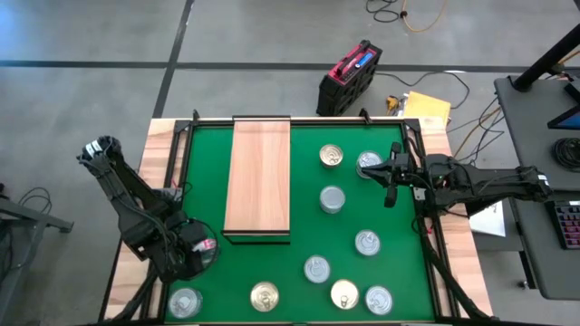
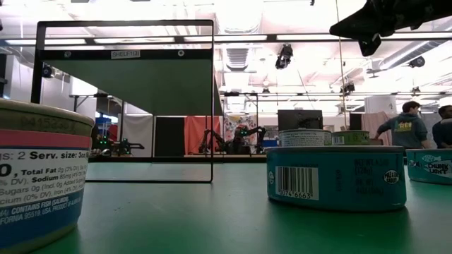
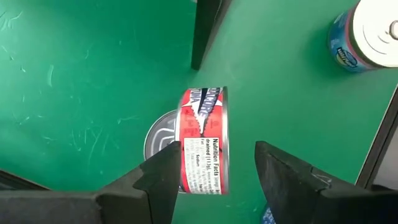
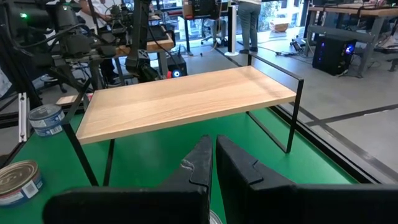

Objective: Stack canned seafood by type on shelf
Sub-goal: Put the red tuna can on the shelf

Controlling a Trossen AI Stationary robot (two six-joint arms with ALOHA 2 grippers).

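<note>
The shelf is a light wooden board on thin black legs, standing left of the green mat's middle; the right wrist view shows it too. Several canned seafood tins lie flat on the mat, among them and a gold-lidded one. My left gripper is open at the mat's near left corner, pointing steeply down. A red-labelled tin is on its edge below its fingers. My right gripper is shut on nothing, held level above the mat's right side, pointing toward the shelf. My left gripper's jaws stand wider than the red-labelled tin. One finger overlaps one end of the tin; I cannot tell whether it touches. The other finger stands clear of the tin's opposite end. The tin is on edge, its label wall facing the wrist camera.
A blue tin with a silver lid lies close to my left gripper, and a black shelf leg stands just beyond the red tin. Four tins sit near the mat's front edge. A red-and-black case lies on the floor.
</note>
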